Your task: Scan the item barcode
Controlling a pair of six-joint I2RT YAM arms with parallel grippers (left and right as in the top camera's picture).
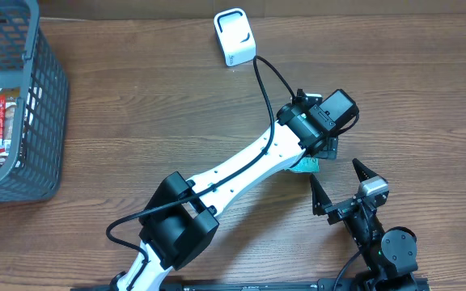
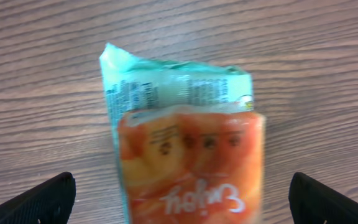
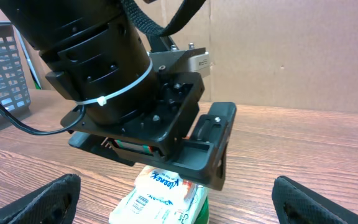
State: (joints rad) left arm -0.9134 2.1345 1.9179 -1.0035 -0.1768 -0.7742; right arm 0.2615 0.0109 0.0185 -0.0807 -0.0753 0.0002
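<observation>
With left gripper (image 2: 184,200) spread wide and empty over tissue packet (image 2: 185,137) lying flat on table (image 2: 36,68), right gripper (image 1: 340,184) equally open nearby, lower squarely, pinch across its sides, leave printed end uncovered for scanner (image 1: 235,36).

"Enjoy" is printed in white script, seen upside down, on the orange part of the tissue packet (image 2: 188,149). Its green band's small print and the blue lettering beside its barcode (image 3: 143,200) cannot be read.
</observation>
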